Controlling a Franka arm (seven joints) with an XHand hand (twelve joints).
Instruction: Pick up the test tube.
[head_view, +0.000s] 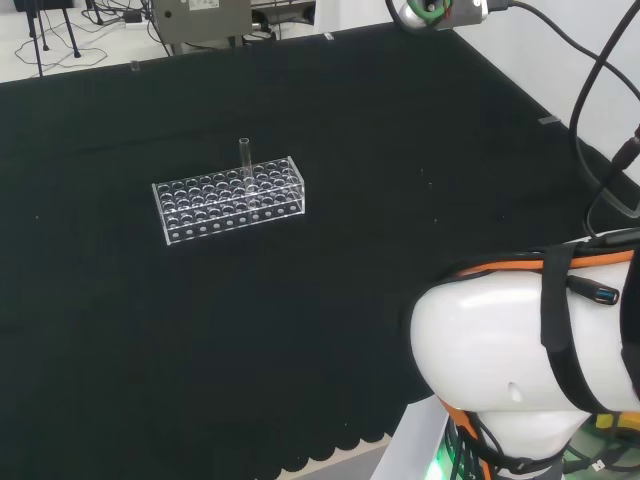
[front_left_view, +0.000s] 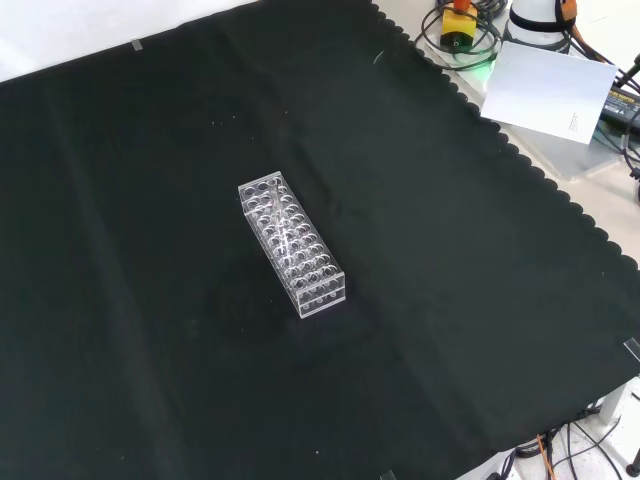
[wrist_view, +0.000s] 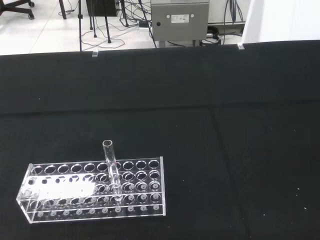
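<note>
As the clear glass test tube (head_view: 244, 152) stands upright in the clear plastic rack (head_view: 229, 199), mid-cloth away from all edges, its top is free to grasp | hand: cannot tell its state | step: approach

test tube: slim clear glass test tube (head_view: 244, 153) (wrist_view: 111, 167), open mouth up, no contents to be made out
pose: upright in the head view, top part rising above the rack; hard to make out in the front view
holder: clear plastic rectangular test tube rack with rows of round holes (head_view: 229, 200) (front_left_view: 293, 244) (wrist_view: 92, 191); the tube is the one piece seen in it
place in rack: middle row in the head view, right of middle
rack on cloth: head view, about 10 o'clock from centre; front view, near centre, long axis running 11 to 5 o'clock
</note>
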